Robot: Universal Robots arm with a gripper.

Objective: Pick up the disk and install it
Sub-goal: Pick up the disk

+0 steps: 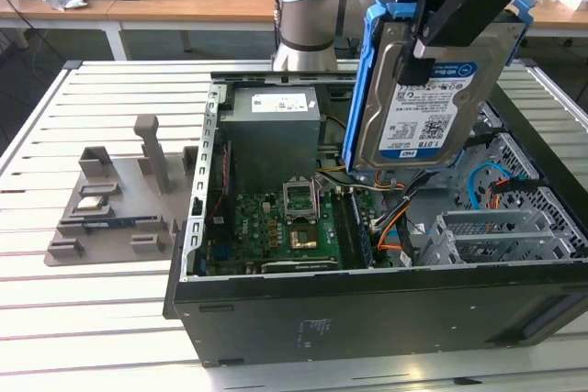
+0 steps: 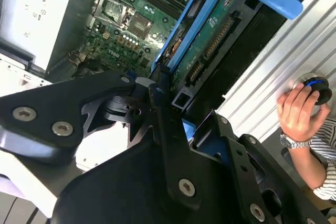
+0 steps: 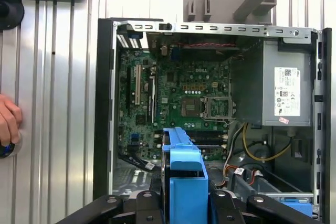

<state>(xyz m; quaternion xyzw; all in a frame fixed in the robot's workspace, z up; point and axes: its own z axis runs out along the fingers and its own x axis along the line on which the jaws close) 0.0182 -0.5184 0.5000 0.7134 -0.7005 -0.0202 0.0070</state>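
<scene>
silver metal in a blue bracket (image 3: 186,182): the disk (image 1: 430,107) hangs upright in the air above the open computer case (image 1: 367,309), toward the exterior view's right. we see the black gripper (image 1: 432,43) with its jaws pinching the disk at its upper part. inside the case lie the green motherboard (image 1: 276,227) and the grey power supply (image 1: 271,126). a grey fixture (image 1: 119,199) sits on the slatted table (image 1: 92,319) at the exterior view's left. in the second wrist view a person's hand (image 2: 295,111) rests on a round knob (image 2: 316,88).

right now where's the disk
The disk is clamped in the gripper, raised above the open computer case toward the exterior view's right, over the cables beside the motherboard.
</scene>
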